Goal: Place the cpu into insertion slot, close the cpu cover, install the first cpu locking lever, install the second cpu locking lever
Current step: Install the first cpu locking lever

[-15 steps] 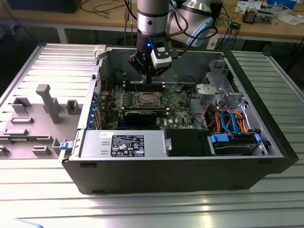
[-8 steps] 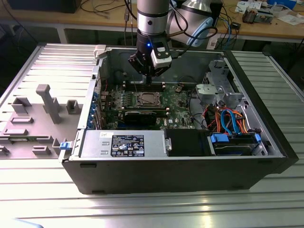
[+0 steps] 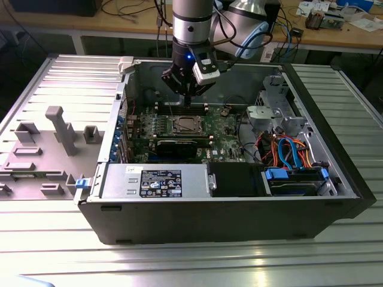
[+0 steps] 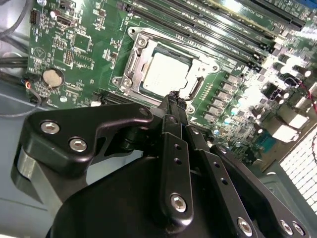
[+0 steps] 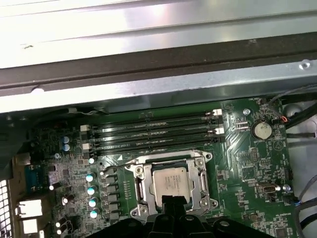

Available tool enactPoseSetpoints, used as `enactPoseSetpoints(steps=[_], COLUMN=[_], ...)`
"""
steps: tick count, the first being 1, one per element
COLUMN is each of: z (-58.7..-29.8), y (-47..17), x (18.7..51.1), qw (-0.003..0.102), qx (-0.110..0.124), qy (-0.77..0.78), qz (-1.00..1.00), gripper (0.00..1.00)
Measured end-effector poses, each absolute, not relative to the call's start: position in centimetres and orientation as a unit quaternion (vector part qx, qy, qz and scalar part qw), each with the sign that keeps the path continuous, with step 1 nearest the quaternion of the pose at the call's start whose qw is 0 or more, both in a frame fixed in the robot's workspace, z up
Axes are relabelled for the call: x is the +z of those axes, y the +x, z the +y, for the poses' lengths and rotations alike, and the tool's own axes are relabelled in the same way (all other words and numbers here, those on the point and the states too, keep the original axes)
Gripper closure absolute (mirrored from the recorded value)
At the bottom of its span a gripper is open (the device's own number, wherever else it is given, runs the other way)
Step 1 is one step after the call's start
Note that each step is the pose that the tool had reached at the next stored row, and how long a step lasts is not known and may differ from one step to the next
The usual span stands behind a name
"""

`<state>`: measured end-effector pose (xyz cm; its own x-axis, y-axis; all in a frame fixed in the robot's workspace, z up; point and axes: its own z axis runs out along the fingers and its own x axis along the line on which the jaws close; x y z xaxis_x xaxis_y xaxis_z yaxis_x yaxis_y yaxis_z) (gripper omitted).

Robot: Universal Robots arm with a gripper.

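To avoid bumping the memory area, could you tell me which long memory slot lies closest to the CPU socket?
The memory slot right beside the insertion slot's silver rim; the other three lie beyond it, toward the case wall.

The cpu (image 4: 166, 74) lay in the insertion slot (image 4: 132, 59) on the circuit board (image 4: 84, 44), framed by the cpu cover (image 4: 204, 63), memory slots (image 4: 208, 25) just beside. The gripper (image 3: 188, 95) hung above, inside the case (image 3: 209, 215); cables (image 3: 287, 149) lay toward the exterior view's right.
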<state>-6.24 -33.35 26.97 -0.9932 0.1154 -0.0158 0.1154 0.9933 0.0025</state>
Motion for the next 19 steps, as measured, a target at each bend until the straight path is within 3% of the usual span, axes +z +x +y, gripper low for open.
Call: enactPoseSetpoints(steps=[19], z=[-33.4], y=[-9.1], x=[26.8], qw=[0.009], qx=[0.003], qy=[0.025], qz=[1.0], gripper=[0.89])
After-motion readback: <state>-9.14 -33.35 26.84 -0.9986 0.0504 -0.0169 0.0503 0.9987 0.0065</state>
